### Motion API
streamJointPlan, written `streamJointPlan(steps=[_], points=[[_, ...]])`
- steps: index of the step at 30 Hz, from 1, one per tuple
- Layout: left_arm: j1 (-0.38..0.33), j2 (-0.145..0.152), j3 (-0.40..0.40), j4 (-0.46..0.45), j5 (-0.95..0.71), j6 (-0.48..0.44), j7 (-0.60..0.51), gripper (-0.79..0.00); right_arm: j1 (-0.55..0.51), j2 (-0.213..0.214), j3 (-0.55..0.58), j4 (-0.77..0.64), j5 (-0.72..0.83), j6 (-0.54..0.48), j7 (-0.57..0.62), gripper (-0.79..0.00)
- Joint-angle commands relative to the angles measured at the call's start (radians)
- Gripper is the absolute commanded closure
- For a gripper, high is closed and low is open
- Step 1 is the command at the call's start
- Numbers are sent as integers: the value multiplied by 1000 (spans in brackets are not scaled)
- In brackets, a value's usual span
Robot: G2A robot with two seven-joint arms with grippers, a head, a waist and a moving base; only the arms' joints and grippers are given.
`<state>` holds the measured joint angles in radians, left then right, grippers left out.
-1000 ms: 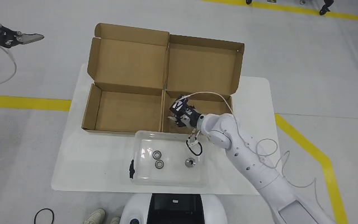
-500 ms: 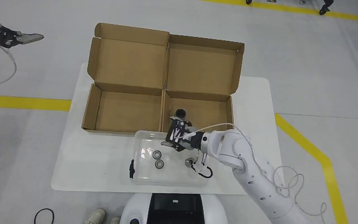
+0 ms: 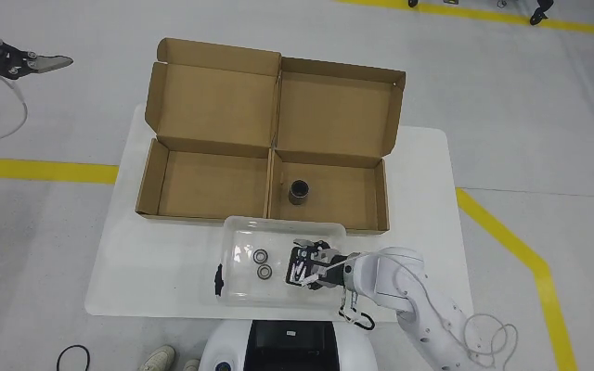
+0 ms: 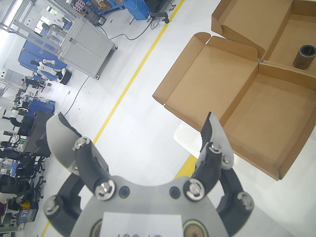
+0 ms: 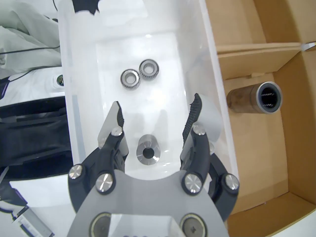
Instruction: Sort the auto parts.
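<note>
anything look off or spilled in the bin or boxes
Nothing spilled or damaged. Two bearing rings and a metal sleeve lie inside the clear bin; a dark cylinder stands in the cardboard box. Only oddity: a ragged black patch, like torn tape, on the bin's rim.

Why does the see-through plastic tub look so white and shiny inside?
Right wrist view: light glares off the clear plastic tub, leaving bright specks near the two silver ring bearings; the open right tool throws a faint grey shadow on its floor. Top view: the same sheen lines the tub's rim.
</note>
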<state>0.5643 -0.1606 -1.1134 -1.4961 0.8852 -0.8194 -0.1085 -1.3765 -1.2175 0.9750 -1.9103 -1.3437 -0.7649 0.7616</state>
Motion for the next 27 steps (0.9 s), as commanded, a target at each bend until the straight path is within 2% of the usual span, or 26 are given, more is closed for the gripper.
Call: streamJointPlan(steps=[1, 6, 10, 16, 25, 27], points=[[0, 0, 0, 0, 0, 0, 0, -785, -3, 3, -2, -5, 0, 10, 53, -511], [0, 0, 0, 0, 0, 0, 0, -785, 7, 7, -14, -3, -6, 30, 153, -566], [0, 0, 0, 0, 0, 0, 0, -785, 30, 6, -45, 6, 11, 24, 229, -576], [0, 0, 0, 0, 0, 0, 0, -785, 75, 0, -96, 31, 47, 35, 312, -529], [0, 0, 0, 0, 0, 0, 0, -785, 133, -9, -156, 106, 86, 63, 355, -480], [0, 0, 0, 0, 0, 0, 0, -785, 142, -9, -163, 120, 87, 72, 365, -406]])
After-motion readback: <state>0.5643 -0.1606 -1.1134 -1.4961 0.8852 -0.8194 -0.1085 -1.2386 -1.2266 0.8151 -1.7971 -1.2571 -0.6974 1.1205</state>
